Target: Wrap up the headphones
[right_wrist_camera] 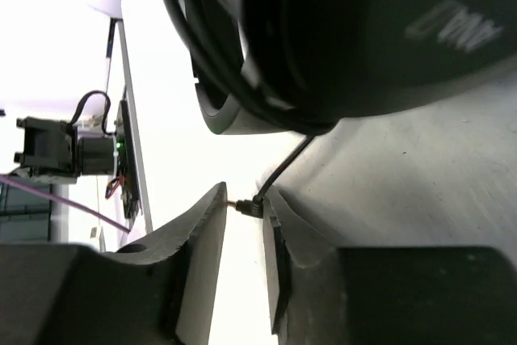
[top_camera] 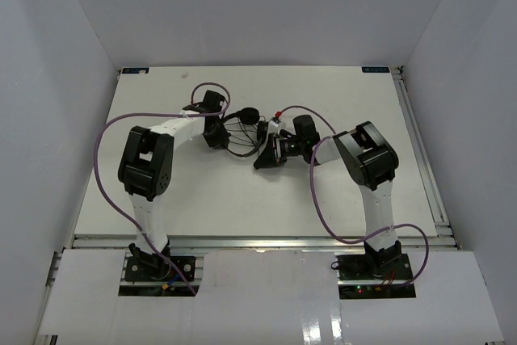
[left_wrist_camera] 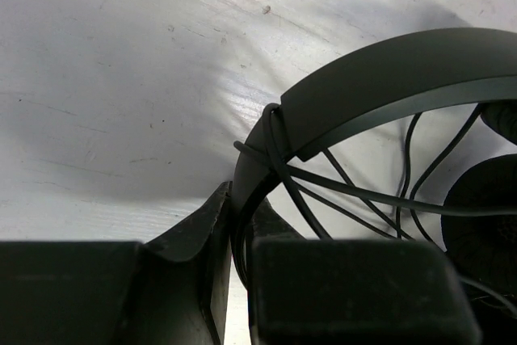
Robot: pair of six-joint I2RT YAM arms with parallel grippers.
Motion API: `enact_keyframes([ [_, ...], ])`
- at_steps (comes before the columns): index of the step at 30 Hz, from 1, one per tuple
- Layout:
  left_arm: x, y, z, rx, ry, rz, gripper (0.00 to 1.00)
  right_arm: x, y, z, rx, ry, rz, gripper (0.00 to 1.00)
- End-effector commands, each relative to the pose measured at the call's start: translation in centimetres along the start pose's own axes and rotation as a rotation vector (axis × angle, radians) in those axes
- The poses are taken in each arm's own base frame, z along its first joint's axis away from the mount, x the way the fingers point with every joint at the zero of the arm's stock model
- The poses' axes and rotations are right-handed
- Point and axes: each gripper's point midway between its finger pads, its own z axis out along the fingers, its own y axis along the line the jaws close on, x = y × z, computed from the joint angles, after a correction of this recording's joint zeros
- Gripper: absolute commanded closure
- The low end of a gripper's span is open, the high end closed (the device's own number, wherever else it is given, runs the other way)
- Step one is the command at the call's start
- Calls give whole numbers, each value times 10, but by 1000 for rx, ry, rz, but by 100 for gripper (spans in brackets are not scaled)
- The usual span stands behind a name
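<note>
At mid-table, between the two robot arms, the headphones (top_camera: 249, 113) lie on the white table (top_camera: 242, 208). Beside them the left gripper (left_wrist_camera: 241, 217) is clamped on the thin headband (left_wrist_camera: 388, 78), where the cord (left_wrist_camera: 277, 147) loops around it. Opposite, the right gripper (right_wrist_camera: 244, 204) is opening its fingers around the cord's plug (right_wrist_camera: 252, 208), just beneath an earcup (right_wrist_camera: 363, 38)

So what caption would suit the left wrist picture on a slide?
Left jaws grip the headphones by the headband, thin cord looped around it, over the white table.
</note>
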Motion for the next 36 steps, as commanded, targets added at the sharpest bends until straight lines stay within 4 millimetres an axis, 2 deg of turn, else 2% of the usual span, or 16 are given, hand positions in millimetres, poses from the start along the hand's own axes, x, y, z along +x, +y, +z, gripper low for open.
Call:
enact_keyframes([
  [1,3,12,-6,-62,31,11,99,-10,7,-6,26,-19,-48,61],
  [5,0,12,-12,-65,31,32,89,-19,11,-16,43,-39,-73,55],
  [13,-3,16,-23,-87,36,85,33,-23,14,-40,95,-37,-133,47],
  [17,-14,6,-36,-67,18,97,23,-20,14,-52,121,-26,-162,31],
  [20,-23,-5,-52,-29,-3,114,20,-17,17,-63,148,-12,-208,25],
  [22,-30,-15,-69,18,-30,131,18,-17,20,-70,172,-3,-248,20],
  [24,-30,-18,-78,56,-31,163,17,-16,22,-80,217,8,-323,16],
  [26,-33,-26,-104,133,-73,217,15,-18,24,-94,291,21,-419,11],
  [27,-28,-27,-116,179,-74,251,14,-14,24,-100,319,41,-439,9],
  [28,-19,-26,-117,209,-65,266,13,-21,27,-110,367,31,-516,10],
  [29,-17,-29,-139,272,-102,291,11,-21,29,-118,403,31,-554,10],
  [32,-10,-31,-179,422,-215,359,8,-32,46,-150,532,-27,-692,10],
  [34,3,-22,-192,504,-302,382,3,-34,52,-166,606,-63,-712,10],
  [35,3,-18,-224,577,-423,404,2,-43,60,-181,672,-110,-737,10],
  [36,5,-13,-246,631,-523,419,2,-50,67,-193,725,-152,-753,10],
])
